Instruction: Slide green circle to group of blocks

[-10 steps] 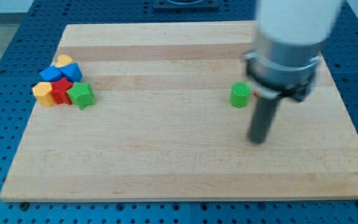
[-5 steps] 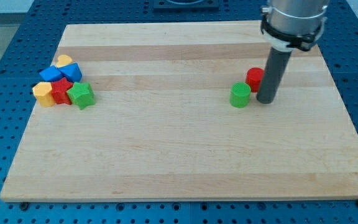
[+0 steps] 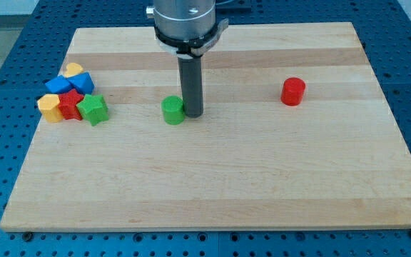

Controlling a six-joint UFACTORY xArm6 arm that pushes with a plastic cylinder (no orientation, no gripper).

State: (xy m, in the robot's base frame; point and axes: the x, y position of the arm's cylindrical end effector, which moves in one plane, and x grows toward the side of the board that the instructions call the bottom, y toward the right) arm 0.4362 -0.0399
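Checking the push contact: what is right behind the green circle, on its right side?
My tip stands against the green circle on its right; the exact contact point is hidden by the rod.

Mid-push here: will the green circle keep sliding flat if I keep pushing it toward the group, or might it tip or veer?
The green circle looks squat and flat-bottomed, so it should slide, not tip. My tip sits against its right side; an off-centre push on its round wall could make it veer. The wooden board looks smooth, so drag seems low.

A pale wooden board [image 3: 212, 185] of lengthwise planks lay across a blue perforated base [image 3: 6, 57], which showed on all sides. Light fell evenly. At the far left corner, grey floor showed.
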